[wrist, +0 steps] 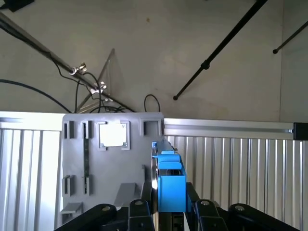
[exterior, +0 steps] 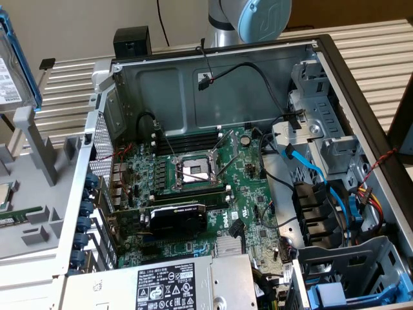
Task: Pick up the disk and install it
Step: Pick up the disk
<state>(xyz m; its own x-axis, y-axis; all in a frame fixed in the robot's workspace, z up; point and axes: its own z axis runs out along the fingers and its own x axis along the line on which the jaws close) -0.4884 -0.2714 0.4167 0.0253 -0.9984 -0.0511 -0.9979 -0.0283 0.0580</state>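
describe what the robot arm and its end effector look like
The arm is a silver-grey tube with a pale blue round joint cap. The end effector is black, with linked fingers and round pivot pins.

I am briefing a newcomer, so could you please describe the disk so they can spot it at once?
Find the open computer case, then look beyond its wall at the exterior view's left, above the grey plastic stand. There is the disk, a flat silver slab with a white label. Its bright blue edge rail sets it apart from the plain grey stand below it.
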